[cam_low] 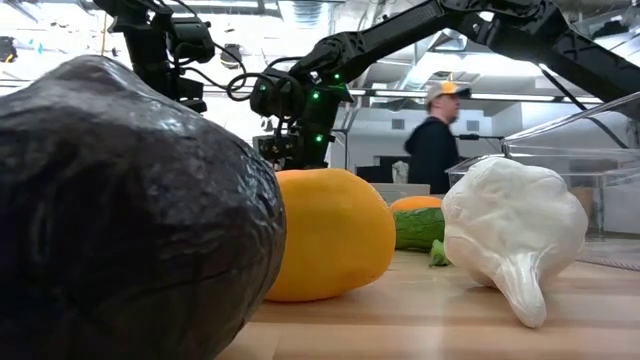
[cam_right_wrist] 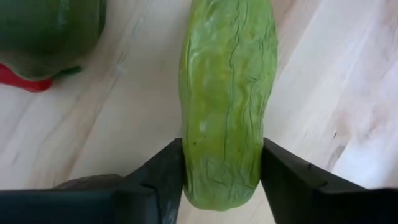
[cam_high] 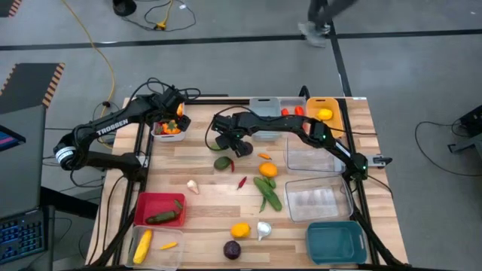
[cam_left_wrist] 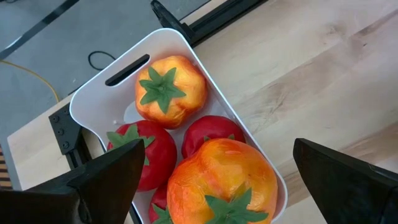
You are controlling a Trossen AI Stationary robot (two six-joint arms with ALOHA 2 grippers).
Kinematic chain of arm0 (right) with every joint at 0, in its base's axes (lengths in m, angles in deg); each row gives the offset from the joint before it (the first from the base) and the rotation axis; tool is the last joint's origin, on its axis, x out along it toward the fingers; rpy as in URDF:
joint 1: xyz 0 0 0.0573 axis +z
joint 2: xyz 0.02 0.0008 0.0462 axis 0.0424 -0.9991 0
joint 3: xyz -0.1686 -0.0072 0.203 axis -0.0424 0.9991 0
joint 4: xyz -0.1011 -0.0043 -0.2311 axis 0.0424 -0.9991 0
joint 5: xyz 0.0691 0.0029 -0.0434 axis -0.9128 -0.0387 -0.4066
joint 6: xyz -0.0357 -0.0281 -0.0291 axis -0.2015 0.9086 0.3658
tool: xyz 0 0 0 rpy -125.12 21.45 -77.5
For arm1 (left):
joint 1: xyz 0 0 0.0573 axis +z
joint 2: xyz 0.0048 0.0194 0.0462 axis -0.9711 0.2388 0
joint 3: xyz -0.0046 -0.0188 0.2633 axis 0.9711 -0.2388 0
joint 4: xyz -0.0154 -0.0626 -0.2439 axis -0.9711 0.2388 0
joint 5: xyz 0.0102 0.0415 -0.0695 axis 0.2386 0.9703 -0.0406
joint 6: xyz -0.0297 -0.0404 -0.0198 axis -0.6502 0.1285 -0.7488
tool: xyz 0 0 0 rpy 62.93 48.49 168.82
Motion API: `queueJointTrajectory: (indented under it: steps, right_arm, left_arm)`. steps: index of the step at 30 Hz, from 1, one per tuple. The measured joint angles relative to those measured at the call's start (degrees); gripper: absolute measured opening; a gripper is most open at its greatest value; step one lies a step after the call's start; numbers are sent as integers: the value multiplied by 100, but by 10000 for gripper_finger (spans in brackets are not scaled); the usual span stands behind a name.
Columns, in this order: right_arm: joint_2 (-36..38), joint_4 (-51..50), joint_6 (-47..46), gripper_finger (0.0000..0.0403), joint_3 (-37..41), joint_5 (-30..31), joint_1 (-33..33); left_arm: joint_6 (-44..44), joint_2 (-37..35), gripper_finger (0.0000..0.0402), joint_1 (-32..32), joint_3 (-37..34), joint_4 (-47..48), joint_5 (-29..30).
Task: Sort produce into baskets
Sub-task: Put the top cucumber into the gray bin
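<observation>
Two arms reach over the table in the high view. The left gripper hovers over a white basket of tomatoes at the table's far left edge; the right gripper is low over the boards near the middle, beside a green pepper.

Low view: a dark purple round, an orange fruit and white garlic fill the foreground, with a person in the room behind.

Left wrist view: jaws wide apart above red and orange-yellow tomatoes with green leafy caps.

Right wrist view: a pale green cucumber (wrinkled skin, rounded end) lies on the wood, both fingers pressed against its sides.
</observation>
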Motion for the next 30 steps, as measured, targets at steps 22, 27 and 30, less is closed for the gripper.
queueJointTrajectory:
  steps: [22,27,30]
  right_arm:
    - [729,-117,-262,186,2,27,146]
    - [1344,-512,-563,191,2,29,15]
    - [1732,-929,-925,189,2,29,-133]
  left_arm:
    - [0,0,397,-2,0,2,2]
    - [0,0,397,-2,0,1,3]
    - [2,0,397,0,0,0,3]
